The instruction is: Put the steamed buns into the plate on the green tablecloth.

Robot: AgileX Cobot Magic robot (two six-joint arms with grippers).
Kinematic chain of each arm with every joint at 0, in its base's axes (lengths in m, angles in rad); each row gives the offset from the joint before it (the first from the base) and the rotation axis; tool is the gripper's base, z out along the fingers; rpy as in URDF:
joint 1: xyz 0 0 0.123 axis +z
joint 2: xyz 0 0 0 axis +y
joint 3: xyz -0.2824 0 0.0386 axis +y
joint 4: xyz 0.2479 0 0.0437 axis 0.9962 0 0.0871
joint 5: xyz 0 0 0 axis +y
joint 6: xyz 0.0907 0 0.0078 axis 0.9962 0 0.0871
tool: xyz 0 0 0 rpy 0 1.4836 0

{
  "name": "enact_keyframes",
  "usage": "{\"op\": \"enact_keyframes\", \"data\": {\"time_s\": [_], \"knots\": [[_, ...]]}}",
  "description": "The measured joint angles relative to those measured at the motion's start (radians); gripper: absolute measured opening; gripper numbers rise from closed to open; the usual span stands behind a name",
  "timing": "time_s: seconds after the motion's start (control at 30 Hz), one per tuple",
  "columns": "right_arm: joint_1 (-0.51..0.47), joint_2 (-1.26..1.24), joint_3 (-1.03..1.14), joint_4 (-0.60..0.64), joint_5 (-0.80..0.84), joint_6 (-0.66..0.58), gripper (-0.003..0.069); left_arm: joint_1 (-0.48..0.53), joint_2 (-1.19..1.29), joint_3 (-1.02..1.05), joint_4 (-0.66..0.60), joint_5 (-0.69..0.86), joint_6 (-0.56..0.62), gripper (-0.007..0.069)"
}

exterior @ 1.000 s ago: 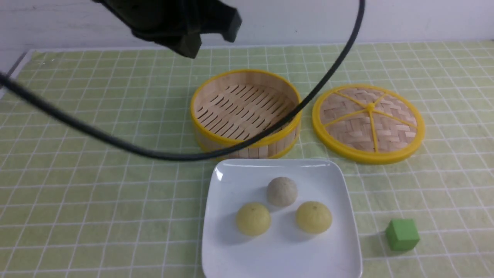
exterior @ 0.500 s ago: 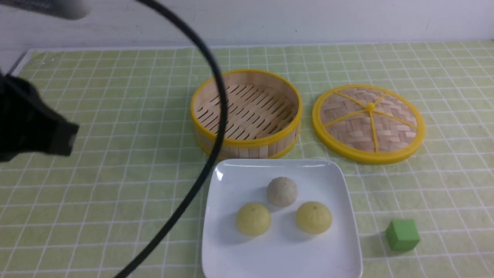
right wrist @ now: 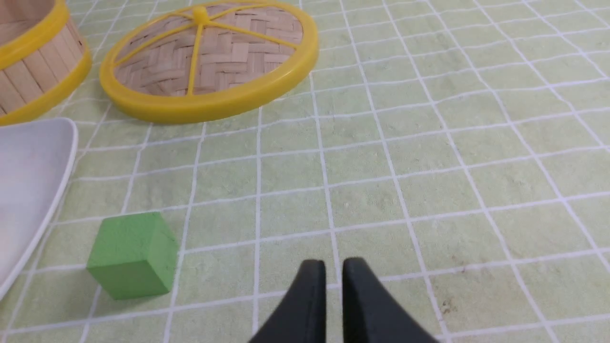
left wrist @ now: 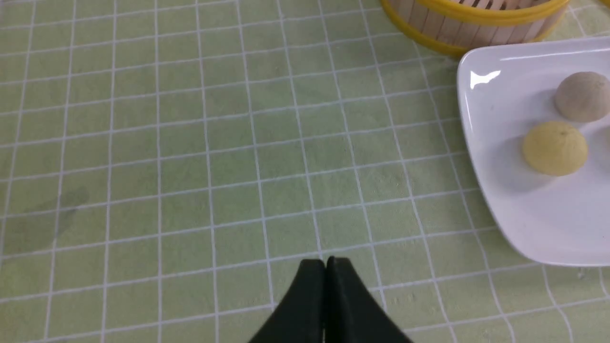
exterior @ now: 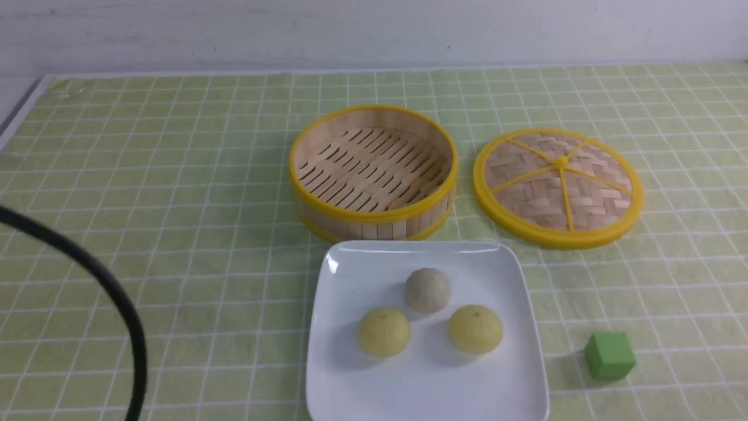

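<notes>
Three steamed buns lie in the white square plate (exterior: 426, 386) on the green tablecloth (exterior: 175, 204): a greyish-white one (exterior: 428, 289) behind two pale yellow ones (exterior: 384, 331) (exterior: 475, 328). Neither gripper shows in the front view. In the left wrist view my left gripper (left wrist: 325, 261) is shut and empty over bare cloth, well away from the plate (left wrist: 524, 209) with its grey bun (left wrist: 582, 96) and a yellow bun (left wrist: 554, 147). My right gripper (right wrist: 333, 262) hovers over cloth with a narrow gap between its fingers and nothing in it.
An empty bamboo steamer basket (exterior: 374, 169) stands just behind the plate, its woven lid (exterior: 558, 186) lying flat to the right. A green cube (exterior: 609, 355) sits right of the plate, near my right gripper. A black cable (exterior: 117, 298) loops across the near left.
The left arm has swung away to the left and out of the front view; only its cable stays, low on the left. The buns and plate have not moved.
</notes>
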Motion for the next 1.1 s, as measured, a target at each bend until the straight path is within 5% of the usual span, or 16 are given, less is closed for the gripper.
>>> {"op": "enact_keyframes", "data": {"time_s": [0.17,0.5,0.6,1.1], "knots": [[-0.001,0.0,0.0,0.0,0.0,0.0,0.008,0.0,-0.111,0.157,0.007,-0.128,-0.07,0.0018],[-0.002,0.0,0.0,0.002,0.0,0.0,0.0099,0.0,-0.196,0.555,0.217,-0.909,-0.474,0.002],[-0.002,0.0,0.0,0.002,0.0,0.0,0.0099,0.0,-0.195,0.604,0.231,-1.001,-0.551,0.002],[-0.002,0.0,0.0,0.002,0.0,-0.001,0.012,0.0,-0.195,0.642,0.275,-0.872,-0.603,0.0034]]}}
